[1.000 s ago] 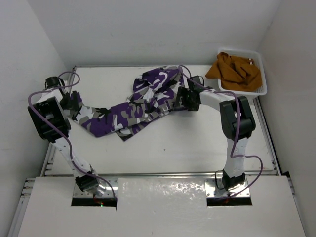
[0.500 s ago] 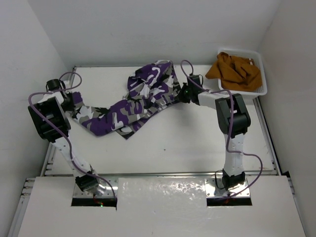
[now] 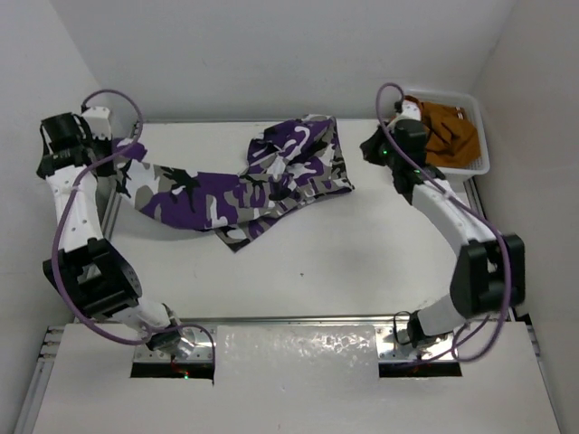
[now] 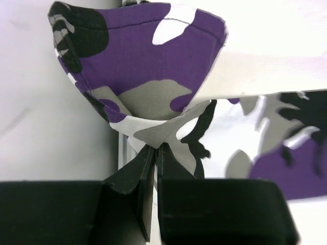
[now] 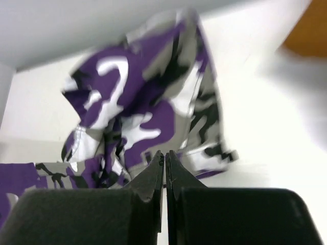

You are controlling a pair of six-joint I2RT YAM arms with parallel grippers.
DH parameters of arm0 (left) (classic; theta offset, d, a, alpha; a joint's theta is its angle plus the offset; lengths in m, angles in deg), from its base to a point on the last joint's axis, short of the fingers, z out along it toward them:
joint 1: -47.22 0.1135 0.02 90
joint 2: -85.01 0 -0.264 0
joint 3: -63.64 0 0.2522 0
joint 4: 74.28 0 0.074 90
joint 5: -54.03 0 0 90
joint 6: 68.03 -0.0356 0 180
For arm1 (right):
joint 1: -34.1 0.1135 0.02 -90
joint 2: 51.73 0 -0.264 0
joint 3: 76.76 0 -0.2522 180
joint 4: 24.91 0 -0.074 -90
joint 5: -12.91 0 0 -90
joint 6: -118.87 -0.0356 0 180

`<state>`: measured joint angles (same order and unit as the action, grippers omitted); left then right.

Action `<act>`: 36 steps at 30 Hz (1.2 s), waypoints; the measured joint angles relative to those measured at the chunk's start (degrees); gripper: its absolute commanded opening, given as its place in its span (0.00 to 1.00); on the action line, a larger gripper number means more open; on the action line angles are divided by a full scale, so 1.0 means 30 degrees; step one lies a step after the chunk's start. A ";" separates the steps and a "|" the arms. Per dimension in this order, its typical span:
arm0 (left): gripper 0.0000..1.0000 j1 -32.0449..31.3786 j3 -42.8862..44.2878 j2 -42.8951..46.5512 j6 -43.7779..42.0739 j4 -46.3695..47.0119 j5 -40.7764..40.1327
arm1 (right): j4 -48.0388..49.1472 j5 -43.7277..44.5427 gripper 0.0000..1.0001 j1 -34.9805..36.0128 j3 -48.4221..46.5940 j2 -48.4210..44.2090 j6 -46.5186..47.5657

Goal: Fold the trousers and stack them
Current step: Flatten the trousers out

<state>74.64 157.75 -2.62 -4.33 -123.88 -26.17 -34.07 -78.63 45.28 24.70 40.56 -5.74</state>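
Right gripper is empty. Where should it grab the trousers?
Probably the trousers' wide end, at its exposed right edge, approached from the basket side: it lies flat nearest the right gripper, while the left gripper pinches the opposite leg end.

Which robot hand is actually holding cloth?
The left hand, pinching a leg of the purple camouflage fabric trousers; the right hand is shut on nothing.

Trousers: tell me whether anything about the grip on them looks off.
Only the left pincer pinches the trousers, a little in from a leg's hem. The right pincer is shut on nothing, and the wide end lies bunched on the table.
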 measured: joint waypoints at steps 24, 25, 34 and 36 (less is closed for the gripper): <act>0.00 -0.0124 1.1213 0.1202 -0.0124 -0.8196 0.6681 | -0.7490 -0.0539 0.99 0.0175 -0.7184 0.8808 0.2412; 0.00 -0.0124 1.1213 0.1202 -0.0095 -0.8211 0.6645 | -0.7847 -0.0481 0.98 0.0328 -0.7337 0.9610 0.2382; 0.00 -0.0124 1.1060 0.1180 0.0291 -0.8182 0.6091 | -0.6630 -0.2375 0.19 0.1938 -0.6863 1.0710 0.1508; 0.00 -0.0124 1.1060 0.1180 0.0393 -0.8094 0.5829 | -0.5807 -0.3249 0.00 0.1967 -0.5792 1.0346 0.1137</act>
<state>74.27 190.93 0.92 -3.15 -148.16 -8.68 -51.49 -88.38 51.18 7.33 71.60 -2.33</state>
